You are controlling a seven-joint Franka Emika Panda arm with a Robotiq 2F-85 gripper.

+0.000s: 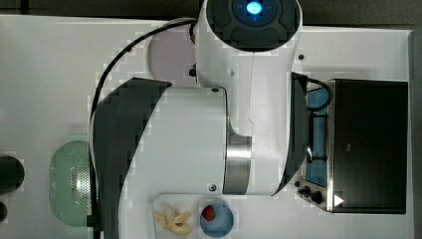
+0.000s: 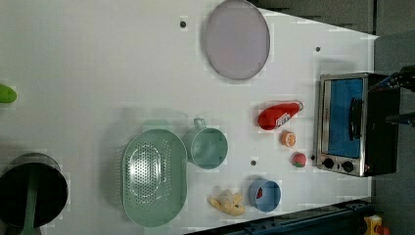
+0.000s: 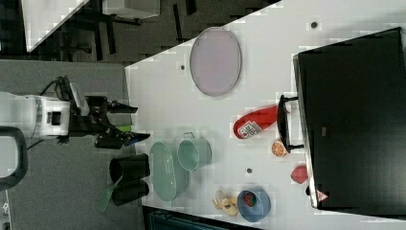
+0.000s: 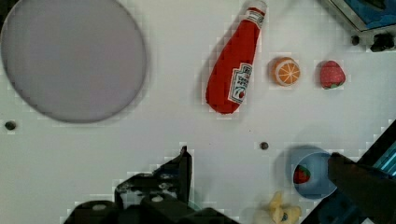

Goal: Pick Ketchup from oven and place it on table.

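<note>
The ketchup (image 4: 232, 70), a red bottle with a white cap, lies on its side on the white table (image 4: 140, 140), just in front of the oven (image 2: 350, 125). In the right view the ketchup (image 3: 253, 123) rests beside the handle of the oven (image 3: 354, 124); in the left view the ketchup (image 2: 278, 115) sits left of the blue glass door, which looks closed. My gripper (image 3: 133, 123) hangs far from the bottle, open and empty. In the wrist view its dark fingers (image 4: 180, 175) stand wide apart, clear of the ketchup.
An orange slice (image 4: 286, 71) and a strawberry (image 4: 332, 74) lie by the oven's knobs. A grey-lilac plate (image 2: 237, 39), a green cup (image 2: 209, 147), a colander (image 2: 152, 177), a blue bowl (image 2: 265, 194) and a banana (image 2: 227, 202) share the table. The arm (image 1: 199, 134) spans the top view.
</note>
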